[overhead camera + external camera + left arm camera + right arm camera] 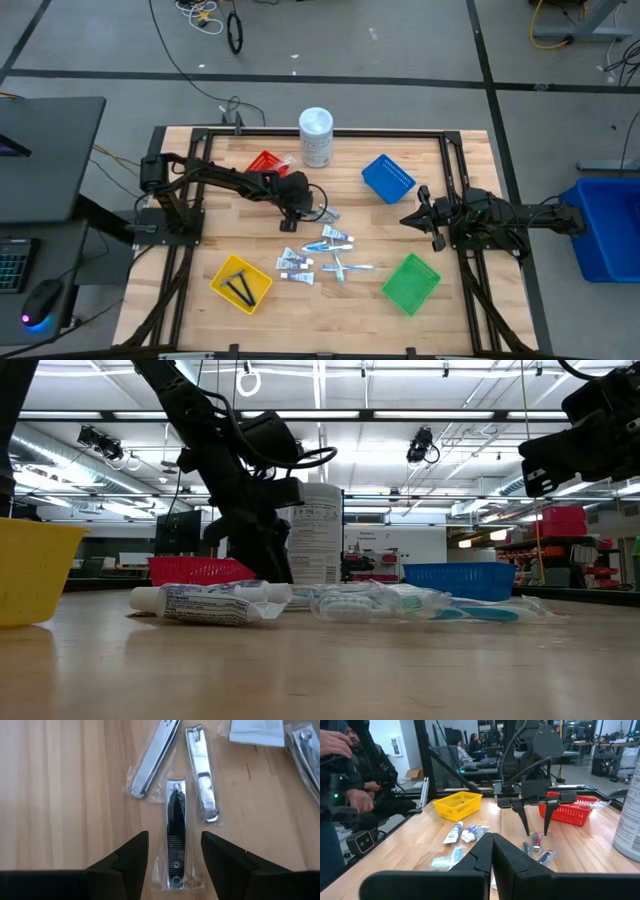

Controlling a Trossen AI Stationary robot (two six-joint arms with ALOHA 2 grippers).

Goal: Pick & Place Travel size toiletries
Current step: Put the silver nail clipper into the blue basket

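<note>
Toiletries lie loose near the middle of the wooden bench: small white tubes, a pale-blue stick in clear wrap, and a short row of packaged nail clippers close to the left gripper. That gripper hangs low over the clippers, between the red basket and the scattered tubes. Its wrist view looks straight down between two dark fingers that stand wide apart on either side of one nail clipper in a clear sleeve; the jaws straddle it without pressing on it, and whether the tips touch the wood cannot be told. Two more clippers lie just beyond it, one slanted away, one almost parallel.

The right gripper waits above the bench between the blue basket and the green basket, well apart from the toiletries, its jaws pressed together and holding nothing. From its wrist view the left gripper shows pointing down at the clippers, with the tubes beside it and a yellow basket farther off. In the yellow basket lie two thin black pieces. A tall white container stands near the far edge. People stand beyond the bench at the side of the right wrist view.
</note>
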